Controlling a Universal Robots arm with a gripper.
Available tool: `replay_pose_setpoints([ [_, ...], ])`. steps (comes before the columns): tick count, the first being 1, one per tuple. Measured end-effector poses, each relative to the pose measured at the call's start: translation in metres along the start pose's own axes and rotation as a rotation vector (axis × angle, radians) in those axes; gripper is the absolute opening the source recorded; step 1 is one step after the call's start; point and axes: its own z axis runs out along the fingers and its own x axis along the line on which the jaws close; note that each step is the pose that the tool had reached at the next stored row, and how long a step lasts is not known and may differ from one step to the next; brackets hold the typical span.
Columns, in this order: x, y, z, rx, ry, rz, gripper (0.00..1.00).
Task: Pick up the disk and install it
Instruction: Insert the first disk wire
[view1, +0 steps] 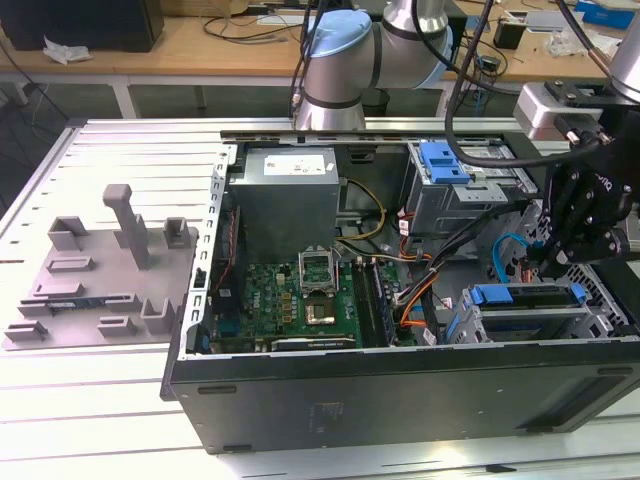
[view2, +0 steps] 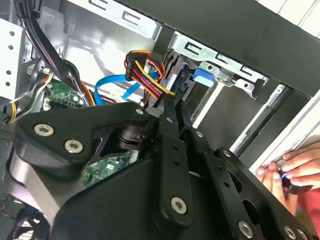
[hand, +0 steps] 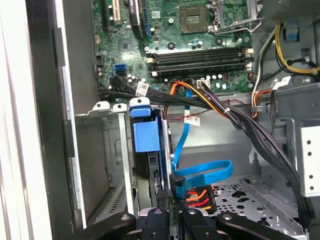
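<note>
- the gripper (view1: 556, 262) hangs inside the open computer case (view1: 400, 400), at the exterior view's right; its fingers are nearly closed; whether they grip anything i cannot tell.
- just beside it the disk (hand: 146, 150) stands on edge in the drive bay (hand: 117, 165), blue frame outward.
- a blue cable (hand: 200, 172) curls nearby.

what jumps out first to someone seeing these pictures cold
An open computer case lies on its side on a slatted metal table, its green motherboard bare. At the exterior view's right, the arm's black gripper hangs just above the drive bay, where the disk with its bright blue frame sits in its slot. In the second wrist view a person's hands hold a small dark thing.
</note>
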Motion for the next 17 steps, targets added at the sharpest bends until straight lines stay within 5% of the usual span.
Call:
replay_pose_setpoints([
  [17, 0.0056, 0.0005, 0.0002, 0.0003, -0.0002, -0.01, 0.17],
])
